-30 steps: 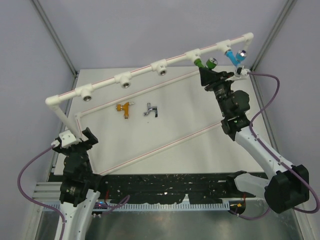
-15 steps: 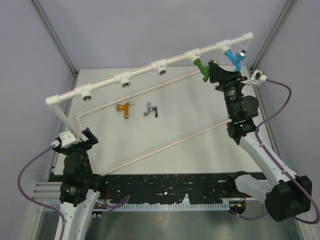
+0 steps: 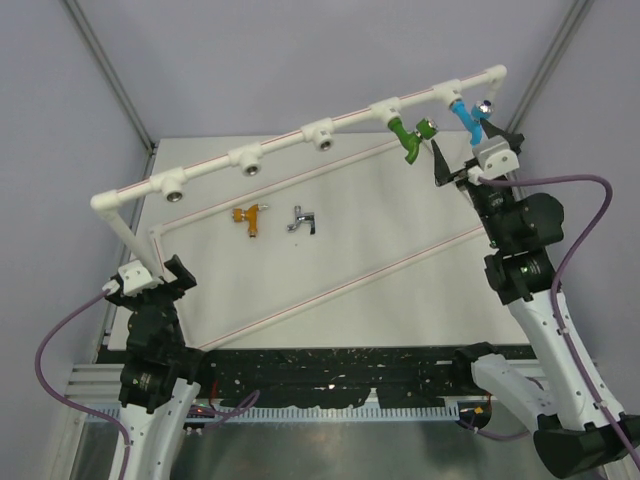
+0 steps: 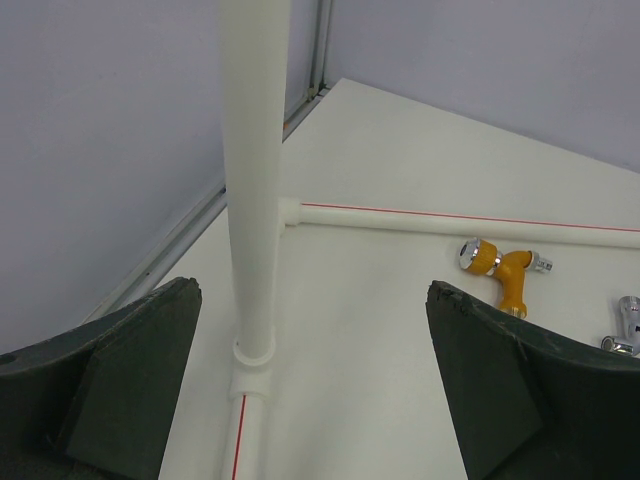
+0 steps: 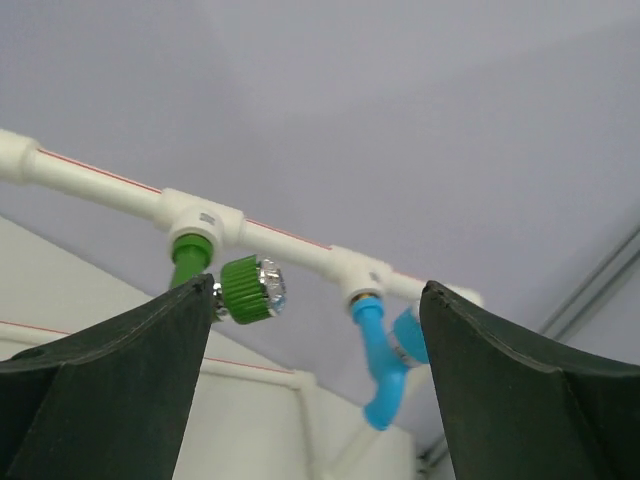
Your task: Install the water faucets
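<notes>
Top view: green faucet and blue faucet hang from the white pipe frame's right-end sockets. The orange faucet and silver faucet lie loose on the table.

Left wrist: left gripper spread wide, empty, with the frame post just ahead.

Right wrist: right gripper gapes wide too, holding nothing, and seems to sit just below the blue one.

Left arm, right arm: black-and-white.
Black joints, white shells, purple cables, white wrist blocks, dark wedge fingers.
</notes>
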